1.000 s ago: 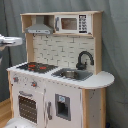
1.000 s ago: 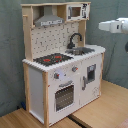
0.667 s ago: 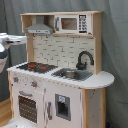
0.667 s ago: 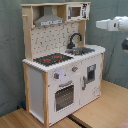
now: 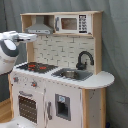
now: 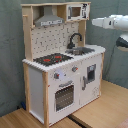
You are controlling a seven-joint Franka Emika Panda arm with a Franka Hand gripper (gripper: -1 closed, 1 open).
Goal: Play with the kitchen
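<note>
The kitchen is a tall white and light-wood toy unit, seen in both exterior views. It has a black stovetop with red rings, a black faucet over a sink, a grey hood, a small microwave and an oven door. My gripper hangs in the air at hood height beside the kitchen's upper part, touching nothing that I can see.
A grey curtain hangs behind the kitchen. The unit stands on light wooden boards. A rounded counter end sticks out past the sink. The white arm body fills the first exterior view's left edge.
The arm has reached further in towards the kitchen's upper part. The kitchen itself has not changed.
</note>
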